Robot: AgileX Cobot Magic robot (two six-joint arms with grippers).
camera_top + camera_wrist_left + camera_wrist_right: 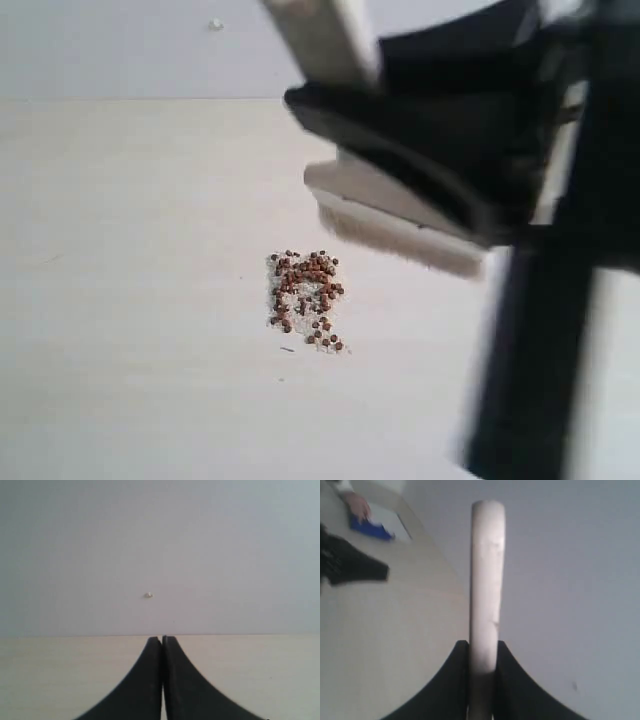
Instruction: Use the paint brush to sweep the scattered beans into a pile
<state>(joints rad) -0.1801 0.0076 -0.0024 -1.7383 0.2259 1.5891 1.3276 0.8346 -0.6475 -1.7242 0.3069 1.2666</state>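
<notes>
I see open pale wooden tabletop (120, 350) all along the left of the dense reddish-brown bean pile (305, 298). Right side blocked: black robot arm (530, 370) and wide off-white-bristled wooden brush (400, 235) crowd just beside it.

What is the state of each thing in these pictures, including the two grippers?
left gripper: shut, holding nothing.
right gripper: shut on the handle of the paint brush.
paint brush: held, bristles downward, beside the beans and not touching them.
beans: gathered close together on the table, a few loose at the edge.
</notes>
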